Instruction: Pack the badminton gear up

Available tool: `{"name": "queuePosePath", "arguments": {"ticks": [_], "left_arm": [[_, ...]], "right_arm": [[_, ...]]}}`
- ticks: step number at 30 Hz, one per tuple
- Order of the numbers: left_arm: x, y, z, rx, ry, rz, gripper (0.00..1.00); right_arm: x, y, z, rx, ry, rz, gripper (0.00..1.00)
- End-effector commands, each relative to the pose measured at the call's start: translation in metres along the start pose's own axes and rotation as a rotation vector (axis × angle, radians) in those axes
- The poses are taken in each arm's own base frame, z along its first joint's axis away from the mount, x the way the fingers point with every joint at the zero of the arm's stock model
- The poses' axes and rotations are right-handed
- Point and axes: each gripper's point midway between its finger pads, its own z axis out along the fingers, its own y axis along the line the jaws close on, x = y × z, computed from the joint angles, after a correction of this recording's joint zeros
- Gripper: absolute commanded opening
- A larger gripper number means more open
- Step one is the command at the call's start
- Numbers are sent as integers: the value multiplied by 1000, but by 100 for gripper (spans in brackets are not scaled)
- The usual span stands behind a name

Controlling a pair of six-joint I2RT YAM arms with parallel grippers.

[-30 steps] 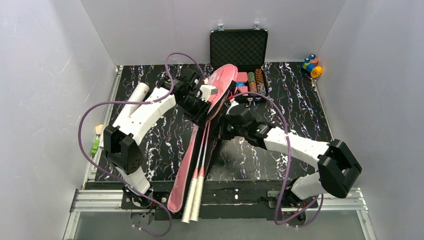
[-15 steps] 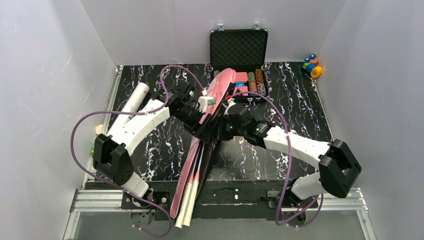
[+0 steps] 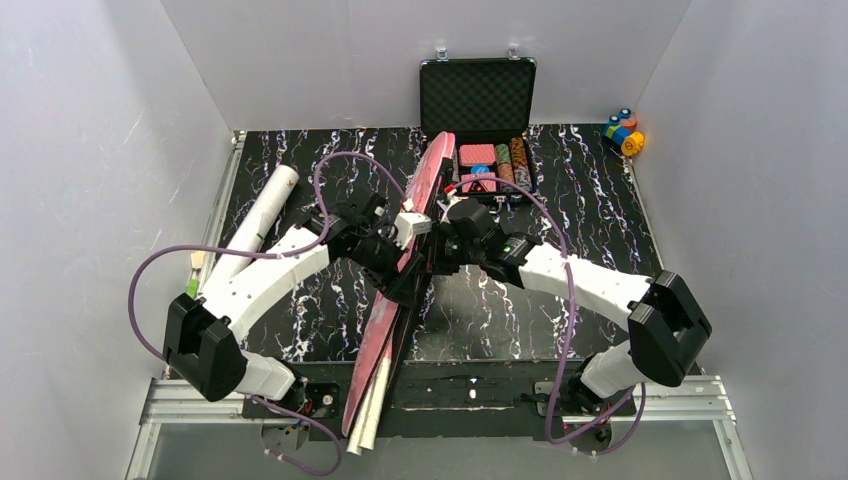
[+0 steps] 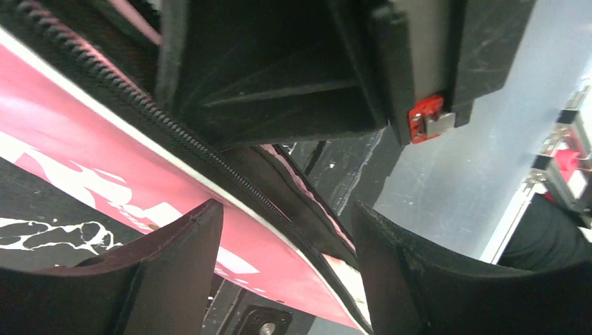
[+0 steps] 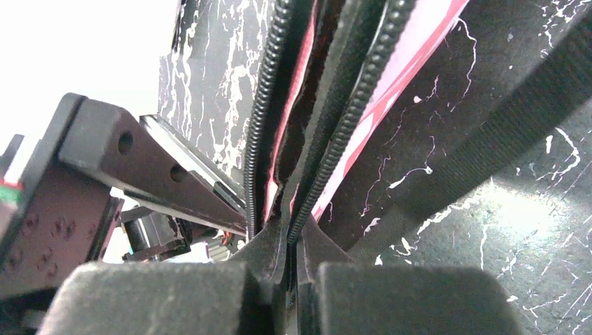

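Two grippers meet at the pink bag [image 3: 376,340], tilted on edge at the centre of the table [image 3: 600,200]. You see the left gripper [image 4: 286,230] spread around its zipper edge; the right gripper [image 5: 290,259] pinches that edge.

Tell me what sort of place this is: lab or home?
Likely a lab robot cell: bare white walls box in a marbled table, left arm and right arm sit on an aluminium rail, with staged props like the bag and chip case.
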Motion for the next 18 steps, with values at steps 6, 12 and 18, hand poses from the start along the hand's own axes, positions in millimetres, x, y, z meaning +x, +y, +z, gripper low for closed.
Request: {"name": "queuePosePath", "arguments": {"ticks": [6, 12, 18], "left_arm": [[10, 22, 11, -217, 33, 124, 59], [-5, 28, 6, -272, 8, 107, 59], [-18, 4, 0, -173, 5, 103, 63]], "right_arm": [[-37, 59, -13, -146, -83, 24, 1], [-32, 55, -14, -76, -81, 88, 1], [-26, 51, -15, 40, -86, 110, 1]]}}
